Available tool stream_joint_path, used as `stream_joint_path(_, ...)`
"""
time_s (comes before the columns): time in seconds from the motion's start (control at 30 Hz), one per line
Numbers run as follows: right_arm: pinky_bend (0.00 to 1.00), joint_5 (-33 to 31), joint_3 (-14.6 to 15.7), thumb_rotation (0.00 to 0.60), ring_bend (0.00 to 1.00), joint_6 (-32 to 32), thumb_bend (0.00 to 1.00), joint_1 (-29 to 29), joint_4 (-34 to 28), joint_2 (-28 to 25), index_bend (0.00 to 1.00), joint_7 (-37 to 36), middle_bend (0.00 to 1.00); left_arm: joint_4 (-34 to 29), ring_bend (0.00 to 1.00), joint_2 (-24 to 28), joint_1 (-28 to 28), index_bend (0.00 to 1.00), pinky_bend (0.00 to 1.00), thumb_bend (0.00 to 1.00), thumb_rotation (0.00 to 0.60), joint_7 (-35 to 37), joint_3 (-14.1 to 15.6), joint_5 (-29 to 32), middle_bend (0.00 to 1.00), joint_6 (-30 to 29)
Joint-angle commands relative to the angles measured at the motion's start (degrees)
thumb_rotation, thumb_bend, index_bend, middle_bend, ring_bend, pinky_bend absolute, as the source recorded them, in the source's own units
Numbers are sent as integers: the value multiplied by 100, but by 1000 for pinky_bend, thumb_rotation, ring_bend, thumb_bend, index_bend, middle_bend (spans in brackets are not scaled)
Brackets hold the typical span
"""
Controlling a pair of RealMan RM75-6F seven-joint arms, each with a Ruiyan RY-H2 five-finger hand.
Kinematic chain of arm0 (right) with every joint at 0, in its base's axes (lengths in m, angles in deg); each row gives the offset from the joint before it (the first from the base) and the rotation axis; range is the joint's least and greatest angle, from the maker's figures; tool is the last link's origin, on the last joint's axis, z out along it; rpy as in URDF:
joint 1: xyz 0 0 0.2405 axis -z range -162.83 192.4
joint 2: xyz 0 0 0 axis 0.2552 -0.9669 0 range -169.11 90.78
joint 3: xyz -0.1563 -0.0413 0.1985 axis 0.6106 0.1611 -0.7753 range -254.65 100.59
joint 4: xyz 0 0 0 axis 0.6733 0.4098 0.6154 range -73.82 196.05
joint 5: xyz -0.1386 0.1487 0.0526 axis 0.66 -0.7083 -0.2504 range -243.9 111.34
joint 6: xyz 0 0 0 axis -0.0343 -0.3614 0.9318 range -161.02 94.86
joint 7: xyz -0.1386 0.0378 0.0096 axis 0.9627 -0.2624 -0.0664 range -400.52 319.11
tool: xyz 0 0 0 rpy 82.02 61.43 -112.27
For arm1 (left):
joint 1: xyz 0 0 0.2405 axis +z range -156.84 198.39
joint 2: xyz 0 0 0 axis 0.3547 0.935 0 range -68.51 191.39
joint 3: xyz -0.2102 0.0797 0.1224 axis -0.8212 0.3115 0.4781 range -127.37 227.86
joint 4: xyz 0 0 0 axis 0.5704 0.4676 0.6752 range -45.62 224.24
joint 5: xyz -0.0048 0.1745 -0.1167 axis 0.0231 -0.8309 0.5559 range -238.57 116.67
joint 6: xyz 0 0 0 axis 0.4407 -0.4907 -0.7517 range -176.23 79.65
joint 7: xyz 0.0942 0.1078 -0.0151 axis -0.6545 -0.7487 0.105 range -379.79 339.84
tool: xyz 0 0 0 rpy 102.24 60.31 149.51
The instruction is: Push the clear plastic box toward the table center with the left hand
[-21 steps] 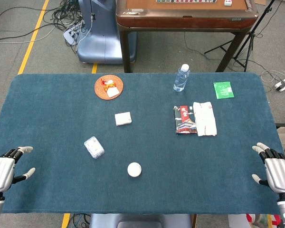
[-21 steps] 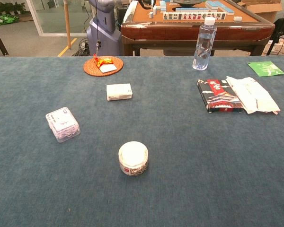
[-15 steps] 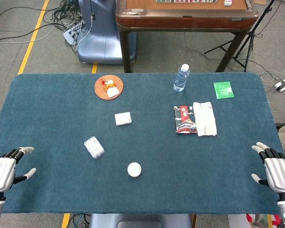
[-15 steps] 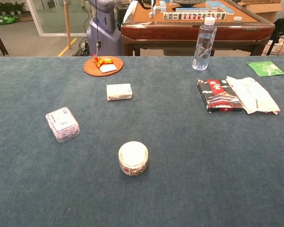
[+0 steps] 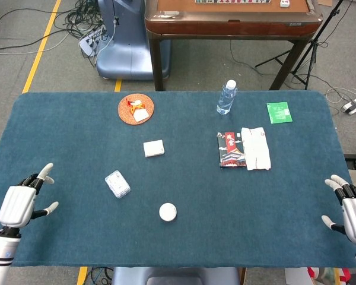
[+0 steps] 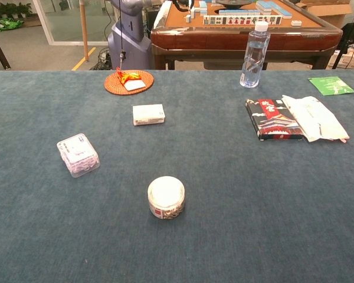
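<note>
The clear plastic box [image 5: 117,184] lies flat on the blue table [image 5: 77,136], left of its middle; the chest view shows the box [image 6: 78,155] too. My left hand [image 5: 22,202] hovers at the table's near left corner, well to the left of the box, fingers spread and empty. My right hand [image 5: 353,206] sits at the near right edge, fingers apart, holding nothing. Neither hand appears in the chest view.
A small white round jar [image 5: 168,212] stands right of the box toward the front. A white packet [image 5: 153,148] lies behind it. A woven coaster [image 5: 136,108], water bottle [image 5: 226,97], dark packet [image 5: 229,149], white pouch [image 5: 255,148] and green card [image 5: 279,112] lie farther back and right.
My left hand has moved forward and slightly right over the table, closer to the box. My right hand has drifted a little right and up. The objects have not moved.
</note>
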Motion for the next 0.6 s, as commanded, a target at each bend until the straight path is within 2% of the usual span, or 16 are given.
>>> stream_joint_path(0.03, 321, 9, 2, 600, 214, 21, 0, 24, -6, -15, 217, -32, 195, -136, 112, -5, -245, 0, 219, 76, 600, -269, -118, 172, 195, 332)
stream_joint_path(0.1, 321, -14, -6, 600, 214, 14, 0, 28, -3, -23, 217, -41, 195, -177, 34, 0, -377, 0, 112, 36, 600, -510, -177, 247, 88, 500)
stream_joint_path(0.2, 321, -19, -15, 600, 214, 3, 0, 28, -5, -39, 217, -73, 196, -215, 0, -74, -553, 0, 57, 15, 600, -763, -283, 356, 5, 661)
stream_joint_path(0.6, 321, -9, -38, 600, 214, 26, 0, 65, -5, -110, 217, -217, 195, -52, 0, -531, -1156, 0, 32, 13, 600, -1237, -386, 903, 0, 1527)
